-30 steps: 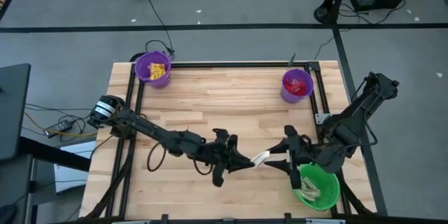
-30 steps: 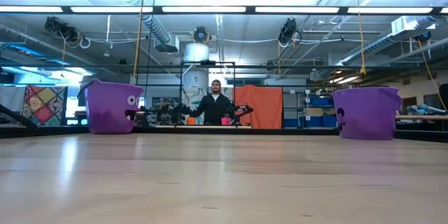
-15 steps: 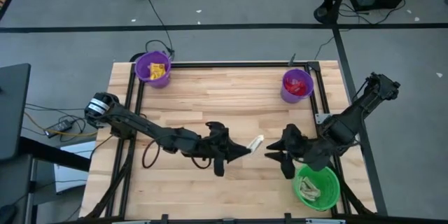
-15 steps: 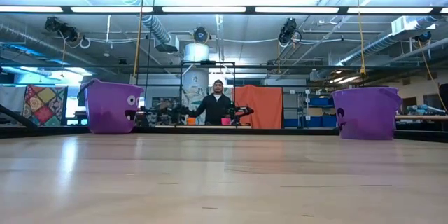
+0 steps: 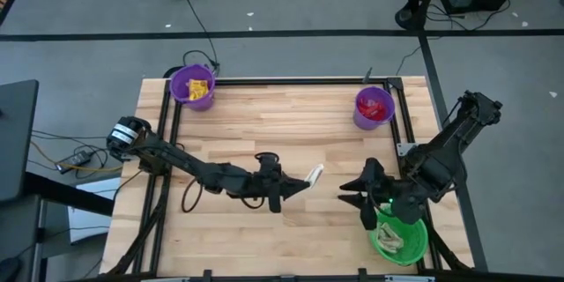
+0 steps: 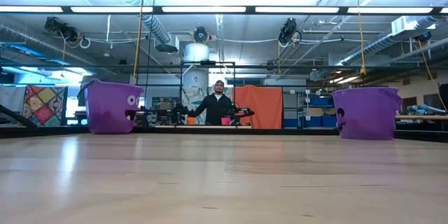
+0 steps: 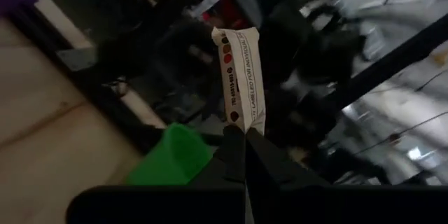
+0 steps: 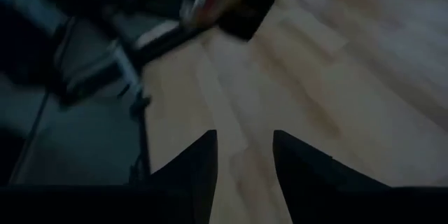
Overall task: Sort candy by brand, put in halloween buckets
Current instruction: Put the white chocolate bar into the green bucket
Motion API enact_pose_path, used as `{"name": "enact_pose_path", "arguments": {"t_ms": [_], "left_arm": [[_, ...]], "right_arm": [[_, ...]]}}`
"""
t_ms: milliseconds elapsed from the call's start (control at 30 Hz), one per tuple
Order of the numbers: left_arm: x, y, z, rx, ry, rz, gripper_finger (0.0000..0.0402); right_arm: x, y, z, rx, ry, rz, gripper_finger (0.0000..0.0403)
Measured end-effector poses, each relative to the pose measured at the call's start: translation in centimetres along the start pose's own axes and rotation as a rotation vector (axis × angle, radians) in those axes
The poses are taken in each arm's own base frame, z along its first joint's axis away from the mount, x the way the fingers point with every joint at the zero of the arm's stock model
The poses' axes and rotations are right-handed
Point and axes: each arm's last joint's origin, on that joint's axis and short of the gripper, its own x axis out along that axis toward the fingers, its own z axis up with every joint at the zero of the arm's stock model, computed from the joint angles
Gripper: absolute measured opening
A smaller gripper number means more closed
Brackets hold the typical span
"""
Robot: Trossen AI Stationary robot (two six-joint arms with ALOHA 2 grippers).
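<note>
Both arms are matte black all over, skinny links with chunkier joints. The left arm [image 5: 203, 173] has a silver-ringed motor at its base and a looping black cable; right arm [image 5: 441, 152] shows no silver rings.

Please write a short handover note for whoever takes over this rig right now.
Left gripper: shut on a white candy wrapper, held above mid-table.
Right gripper: open, empty, beside the green bucket.
Done: yellow candy lies in the left purple bucket, red candy in the right purple bucket, pale pieces in the green one.
Left: bucket the held wrapper; no other loose candy shows on the table.
</note>
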Motion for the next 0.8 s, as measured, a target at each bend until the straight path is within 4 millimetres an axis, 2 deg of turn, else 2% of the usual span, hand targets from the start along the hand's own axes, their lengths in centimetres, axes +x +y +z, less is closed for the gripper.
{"name": "enact_pose_path", "arguments": {"t_ms": [233,400,567,800], "left_arm": [[-0.1,1.0,-0.6,0.096,0.054,0.098,0.0001],[-0.1,1.2,-0.5,0.236,-0.002,0.164,0.0001],[-0.1,1.3,-0.4,0.270,-0.024,0.193,0.0001],[-0.1,1.2,-0.4,0.366,-0.021,0.189,0.0001]], "right_arm": [[0.8,-0.5,1.4,0.145,-0.133,-0.067,0.0150],[1.7,-0.8,2.9,0.262,-0.186,-0.049,0.0150],[2.4,-1.1,4.2,0.433,-0.235,-0.026,0.0150],[2.8,-1.5,5.1,0.479,-0.265,-0.020,0.0150]]}}
